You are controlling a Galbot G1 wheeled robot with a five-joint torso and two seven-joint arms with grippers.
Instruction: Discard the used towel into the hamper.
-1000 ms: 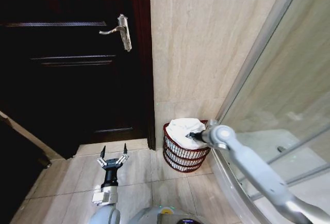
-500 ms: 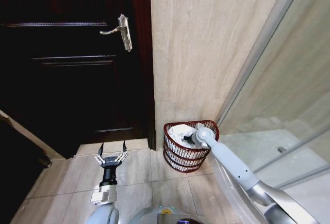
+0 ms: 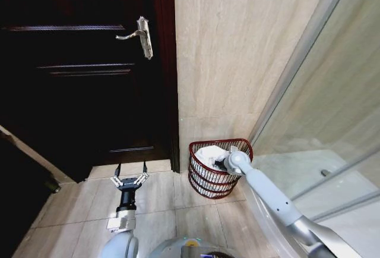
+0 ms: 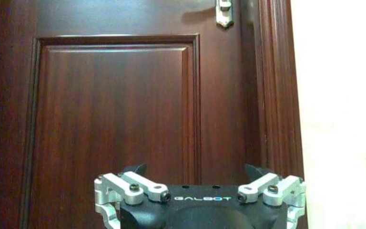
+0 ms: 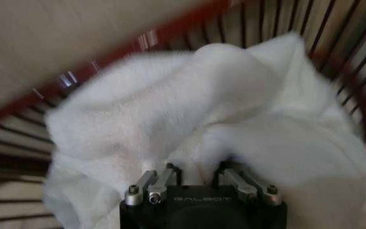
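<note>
1. Right gripper [image 3: 221,163] reaches into the hamper [image 3: 219,178] at lower centre, fingers opening to release the white towel [image 5: 196,119].
2. Left gripper [image 3: 130,181] hangs at lower left, fingers spread wide, facing the dark door [image 3: 83,68].

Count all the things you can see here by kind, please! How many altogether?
White fluffy towel: 1
Round dark red wire hamper: 1
Dark brown wooden door: 1
Silver metal door handle: 1
Robot grippers, left and right: 2
Total: 6
</note>
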